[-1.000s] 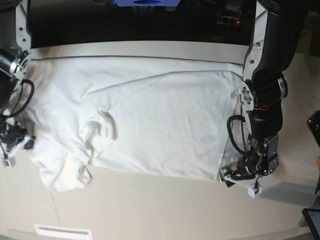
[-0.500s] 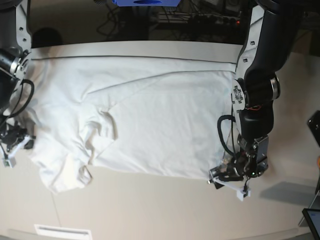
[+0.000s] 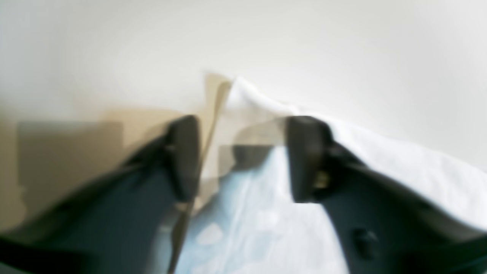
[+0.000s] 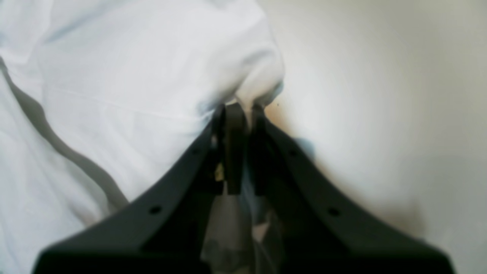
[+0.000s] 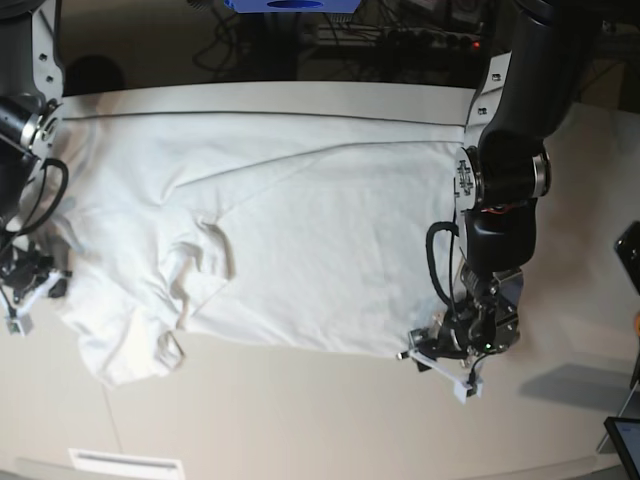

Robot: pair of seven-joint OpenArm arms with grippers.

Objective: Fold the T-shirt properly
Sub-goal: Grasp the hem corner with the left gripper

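The white T-shirt [image 5: 300,230] lies spread and creased on the off-white table [image 5: 300,420]. At the right of the base view, my left gripper [image 5: 437,362] sits low at the shirt's near right corner. In the left wrist view its jaws [image 3: 243,160] stand apart, astride that corner of cloth [image 3: 380,160], blurred. My right gripper [image 5: 25,295] is at the shirt's left edge. The right wrist view shows it [image 4: 243,114] shut on a pinched fold of the shirt [image 4: 133,76].
A white slotted strip [image 5: 125,463] lies near the table's front left. A dark object [image 5: 630,250] and a screen corner [image 5: 625,440] sit at the right edge. Dark clutter runs behind the table's far edge [image 5: 270,95].
My left arm has slid leftward along the front edge onto the shirt's near right corner, and its jaws have narrowed. The right arm and the shirt have stayed put.
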